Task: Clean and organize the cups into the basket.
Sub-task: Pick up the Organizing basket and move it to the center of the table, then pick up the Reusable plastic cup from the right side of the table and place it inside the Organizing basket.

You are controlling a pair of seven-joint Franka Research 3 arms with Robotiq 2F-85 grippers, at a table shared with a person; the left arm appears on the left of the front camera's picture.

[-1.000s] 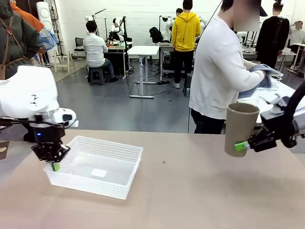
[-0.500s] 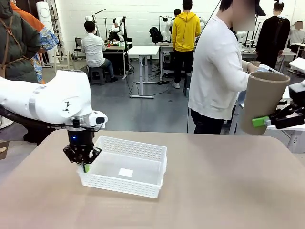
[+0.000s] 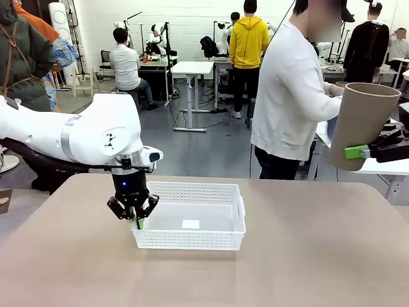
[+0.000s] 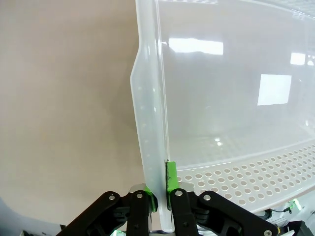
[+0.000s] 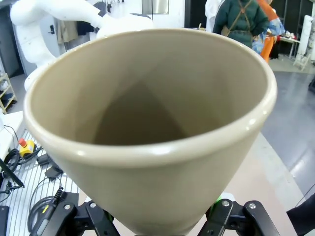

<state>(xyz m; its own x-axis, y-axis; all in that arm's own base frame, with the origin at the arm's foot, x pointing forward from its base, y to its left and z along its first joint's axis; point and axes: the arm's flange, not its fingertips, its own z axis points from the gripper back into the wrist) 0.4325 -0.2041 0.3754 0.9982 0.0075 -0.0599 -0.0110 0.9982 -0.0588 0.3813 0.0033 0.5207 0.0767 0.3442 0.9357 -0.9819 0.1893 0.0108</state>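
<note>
In the front view, the picture's right edge cuts off my right gripper (image 3: 360, 152), and its far finger is hidden behind the cup (image 3: 363, 118). In the right wrist view, the cup's base falls below the bottom edge. The white patch (image 3: 190, 224) on the basket (image 3: 192, 240) floor is too small to read.

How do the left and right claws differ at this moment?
The left claw points straight down at the table, pinching the basket wall. The right claw reaches sideways, raised at the far right. The left one's jaws are nearly shut on thin plastic, while the right one's stand wide around a tan cup. Both hold something.
</note>
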